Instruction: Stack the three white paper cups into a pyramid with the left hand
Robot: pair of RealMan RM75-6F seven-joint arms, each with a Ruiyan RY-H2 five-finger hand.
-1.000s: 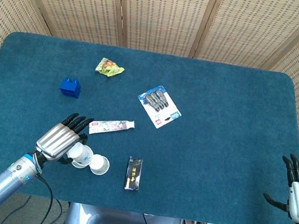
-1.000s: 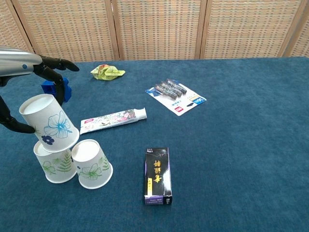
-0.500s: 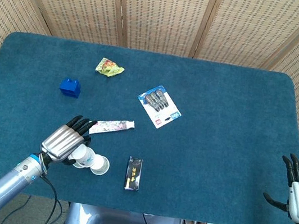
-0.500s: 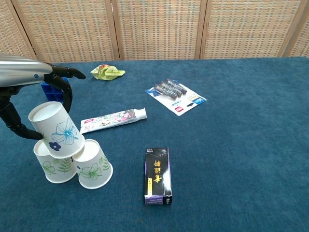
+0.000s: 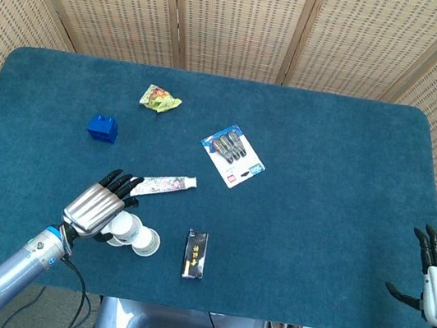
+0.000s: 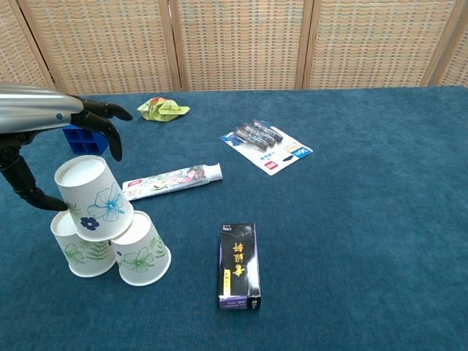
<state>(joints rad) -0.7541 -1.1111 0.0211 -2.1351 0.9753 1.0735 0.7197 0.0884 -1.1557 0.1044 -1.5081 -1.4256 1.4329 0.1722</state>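
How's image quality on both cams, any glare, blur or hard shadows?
Head view: even, diffuse light, sharp focus, no hard shadows on the blue table; slight sheen on the left robot hand. Chest view: sharp too, top cup crisp, bright highlight on the metallic left forearm, no motion blur.

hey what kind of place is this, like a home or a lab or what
Most likely a lab or robot test station, not a home. A table covered in blue felt is fenced by wicker screens, and unrelated small items are scattered on it: paper cups, a toothpaste tube, a blue block.
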